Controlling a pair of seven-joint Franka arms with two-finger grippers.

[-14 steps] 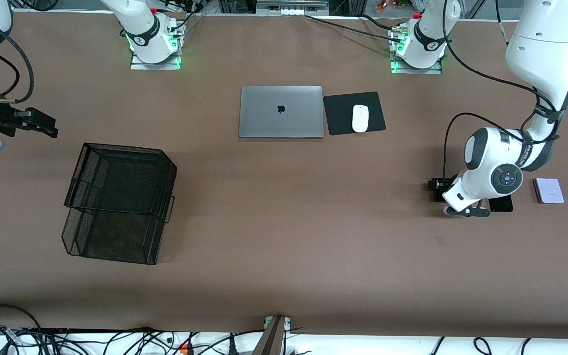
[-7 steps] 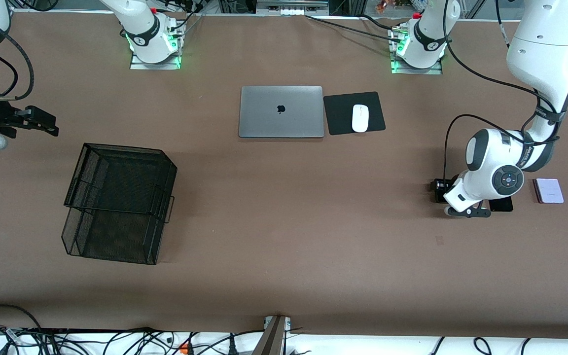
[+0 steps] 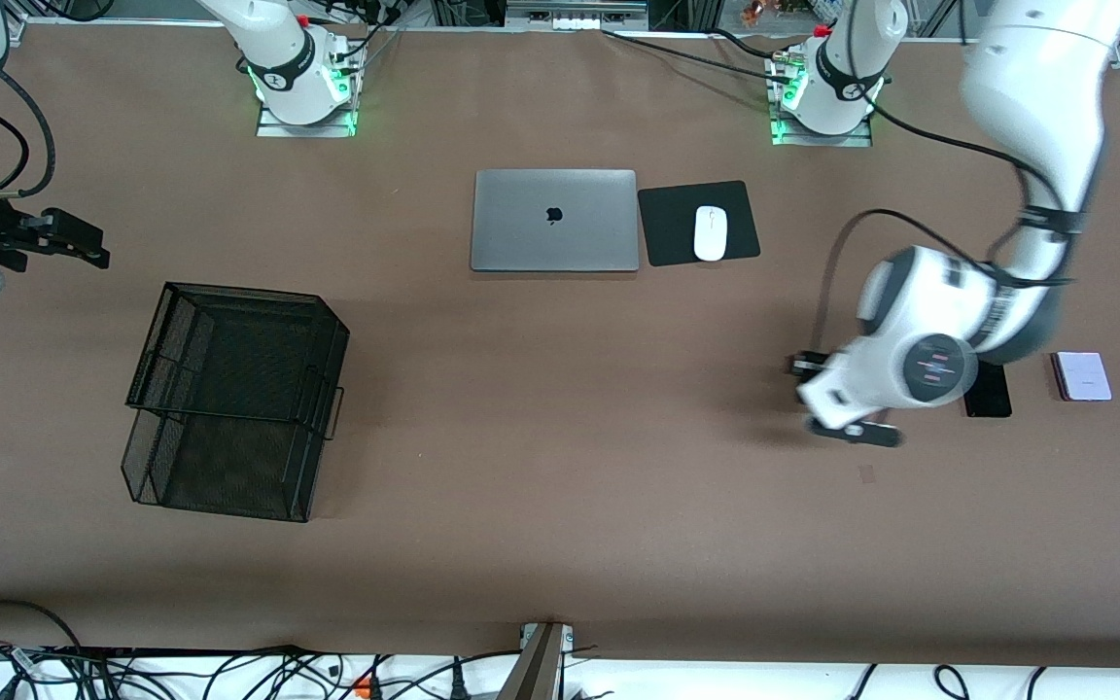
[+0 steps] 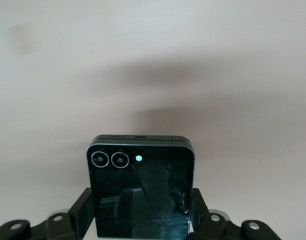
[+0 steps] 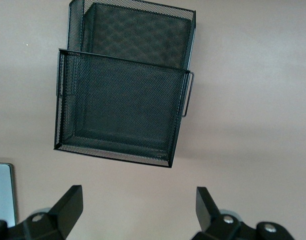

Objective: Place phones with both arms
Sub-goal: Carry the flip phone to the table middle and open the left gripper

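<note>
While right hand [image 5: 138,210] waits open — left hand [image 4: 141,215] grips squarish black phone [image 4: 141,187].

We see the squarish black phone [image 4: 141,192] with two ringed lenses and a small light dot clamped by its side edges between the left gripper's [image 4: 141,220] fingers, up in the air over bare table at the left arm's end. The long black slab [image 3: 989,397] lies flat on the table (partly hidden by the arm). The pale lavender phone [image 3: 1082,376] lies flat just beside it, away from the left arm's end.
</note>
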